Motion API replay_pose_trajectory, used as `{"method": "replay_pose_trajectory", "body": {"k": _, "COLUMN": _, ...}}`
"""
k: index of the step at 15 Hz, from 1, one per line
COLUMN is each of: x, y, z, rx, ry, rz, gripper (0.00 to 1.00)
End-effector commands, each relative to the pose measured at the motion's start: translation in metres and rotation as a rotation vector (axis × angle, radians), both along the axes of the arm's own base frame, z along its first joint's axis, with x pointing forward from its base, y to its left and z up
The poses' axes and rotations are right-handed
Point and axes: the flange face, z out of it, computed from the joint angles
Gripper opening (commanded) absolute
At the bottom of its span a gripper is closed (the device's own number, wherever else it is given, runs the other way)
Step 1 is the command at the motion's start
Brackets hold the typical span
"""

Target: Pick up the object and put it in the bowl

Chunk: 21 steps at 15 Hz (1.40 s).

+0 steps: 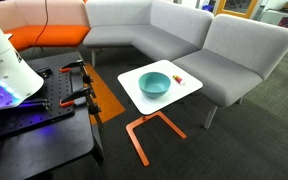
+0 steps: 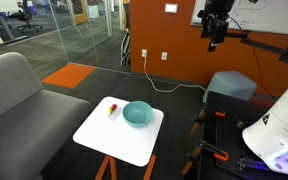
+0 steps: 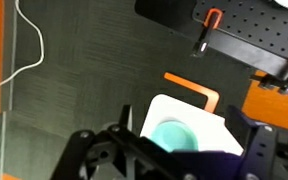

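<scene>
The teal bowl (image 1: 154, 84) sits in the middle of the small white square table (image 1: 189, 90). It also shows in the other exterior view (image 2: 136, 114) and in the wrist view (image 3: 176, 136). The object (image 1: 178, 79) is a tiny red-orange item lying on the tabletop beside the bowl, apart from it (image 2: 111, 110). It is hidden in the wrist view. My gripper (image 2: 216, 30) hangs high above the floor, well away from the table. In the wrist view the gripper (image 3: 174, 142) is open and empty, with the bowl far below between its fingers.
A grey sectional sofa (image 1: 174, 30) wraps behind the table, with an orange seat (image 1: 44, 37) beyond it. The table stands on an orange metal frame (image 1: 144, 130). A black perforated base plate with clamps (image 1: 54, 95) carries the robot. A grey stool (image 2: 229, 86) stands near an orange wall.
</scene>
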Motion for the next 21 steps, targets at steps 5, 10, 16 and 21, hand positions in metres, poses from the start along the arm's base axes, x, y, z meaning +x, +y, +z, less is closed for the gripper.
{"method": "replay_pose_trajectory", "body": {"k": 5, "x": 0.133, "y": 0.038, "z": -0.037, "rx": 0.039, "ry": 0.011, "rz": 0.439, "gripper": 1.0}}
{"method": "replay_pose_trajectory", "body": {"k": 10, "x": 0.235, "y": 0.066, "z": -0.106, "rx": 0.101, "ry": 0.043, "rz": 0.734, "gripper": 1.0}}
{"method": "replay_pose_trajectory", "body": {"k": 16, "x": 0.313, "y": 0.078, "z": -0.189, "rx": 0.17, "ry": 0.166, "rz": 1.072, "gripper": 1.0}}
{"method": "replay_pose_trajectory", "body": {"k": 21, "x": 0.327, "y": 0.074, "z": -0.21, "rx": 0.184, "ry": 0.184, "rz": 1.178, "gripper": 1.0}}
